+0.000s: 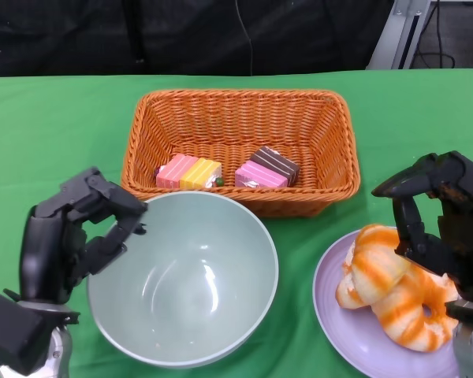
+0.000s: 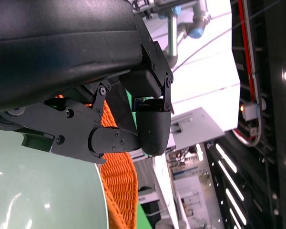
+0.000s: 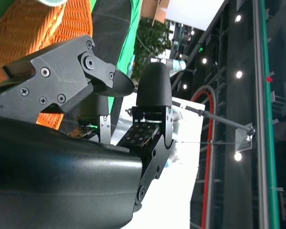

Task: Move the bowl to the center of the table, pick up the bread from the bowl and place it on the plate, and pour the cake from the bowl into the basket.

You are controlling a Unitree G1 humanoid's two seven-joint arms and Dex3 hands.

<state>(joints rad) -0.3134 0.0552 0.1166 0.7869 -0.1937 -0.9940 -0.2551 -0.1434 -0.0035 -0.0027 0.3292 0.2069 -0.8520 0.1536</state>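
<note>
Green table: covers the full working area under both hands; its far edge meets a dark backdrop.

Basket: orange wicker, beyond the fingertips of both hands and between them. Its near wall is partly hidden by the bowl rim. Inside, against the near wall, lie two cake pieces: a pink-and-yellow cake nearer the left hand's side, and a pink-and-brown cake nearer the right. Whether the two touch the basket wall cannot be told.

Bowl: pale green, holding nothing visible, just beside the left fingers on their inner side. Its near rim is close to the picture's lower edge.

Plate: lilac, cut off at the lower right; partly covered by the bread and the right hand.

Bread: orange-and-white striped twist, lying on the plate, directly under and beside the right fingers. Its right side is hidden by that hand.

Left hand: fingers curled, tips at the bowl's outer rim; contact with the rim cannot be confirmed. The left wrist view shows thumb and finger closed together with nothing between them.

Right hand: fingers nearly closed above the bread, gripping nothing; contact with the bread cannot be confirmed.
</note>
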